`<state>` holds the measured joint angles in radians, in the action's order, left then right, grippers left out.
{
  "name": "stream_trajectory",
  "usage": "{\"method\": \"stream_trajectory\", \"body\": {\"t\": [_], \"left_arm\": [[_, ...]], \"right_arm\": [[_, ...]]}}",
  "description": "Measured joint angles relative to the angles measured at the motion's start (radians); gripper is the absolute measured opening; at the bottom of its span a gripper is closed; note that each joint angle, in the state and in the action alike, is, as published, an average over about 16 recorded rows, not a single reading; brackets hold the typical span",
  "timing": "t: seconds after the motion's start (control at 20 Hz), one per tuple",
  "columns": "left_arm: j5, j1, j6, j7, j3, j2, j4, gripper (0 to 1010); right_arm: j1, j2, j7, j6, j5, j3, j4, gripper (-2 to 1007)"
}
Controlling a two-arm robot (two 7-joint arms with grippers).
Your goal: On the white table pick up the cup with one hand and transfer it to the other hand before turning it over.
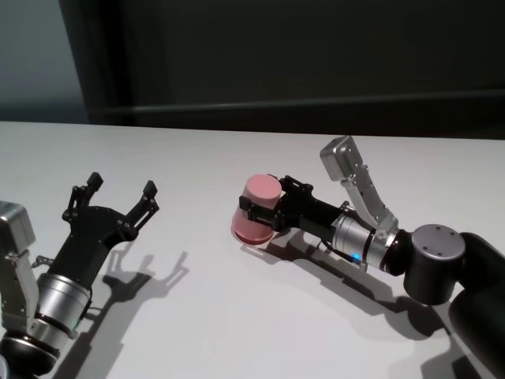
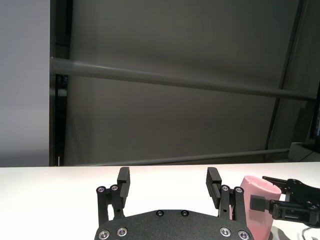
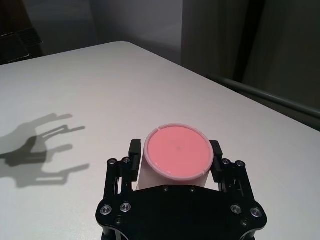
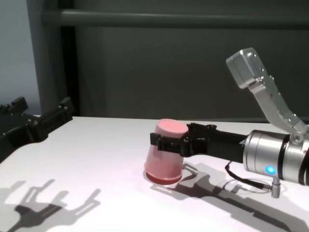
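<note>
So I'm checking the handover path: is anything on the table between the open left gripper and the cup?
Nothing visible is. Only bare white table lies between the left gripper, open, and the cup. The cup stands upside down on the table, base up, with the right gripper around its sides.

The white table (image 1: 197, 316) is brightly and evenly lit against a dim, dark backdrop, so the black arms stand out hard. Crisp, dark shadows of the left gripper (image 1: 120, 189) and right gripper (image 1: 264, 207) fall on the tabletop towards the robot, which puts the light high and ahead of it. Focus is soft throughout with faint grain in the dark wall, the cup (image 4: 165, 150) looks slightly washed out, and the metal wrist parts carry mild glare.
</note>
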<state>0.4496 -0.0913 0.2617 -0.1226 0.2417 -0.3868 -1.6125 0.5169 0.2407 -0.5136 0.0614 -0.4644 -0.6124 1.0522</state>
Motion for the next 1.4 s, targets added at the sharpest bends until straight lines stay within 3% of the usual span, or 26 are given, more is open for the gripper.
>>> {"method": "stream_trajectory", "body": {"t": [0.4, 0.7, 1.0, 1.2, 1.4], "left_arm": [[0.000, 0.000, 0.000, 0.000, 0.000, 0.000, 0.000, 1001], [0.000, 0.000, 0.000, 0.000, 0.000, 0.000, 0.000, 1001], [0.000, 0.000, 0.000, 0.000, 0.000, 0.000, 0.000, 1001], [0.000, 0.000, 0.000, 0.000, 0.000, 0.000, 0.000, 1001], [0.000, 0.000, 0.000, 0.000, 0.000, 0.000, 0.000, 1001]], "right_arm": [[-0.007, -0.020, -0.007, 0.028, 0.007, 0.022, -0.006, 933], [-0.012, -0.038, 0.007, 0.096, 0.021, 0.047, 0.000, 995], [-0.035, -0.053, 0.095, 0.216, 0.078, 0.086, 0.022, 1002], [-0.066, -0.055, 0.185, 0.289, 0.129, 0.118, 0.048, 1002], [-0.108, -0.048, 0.279, 0.341, 0.185, 0.152, 0.083, 1002]]}}
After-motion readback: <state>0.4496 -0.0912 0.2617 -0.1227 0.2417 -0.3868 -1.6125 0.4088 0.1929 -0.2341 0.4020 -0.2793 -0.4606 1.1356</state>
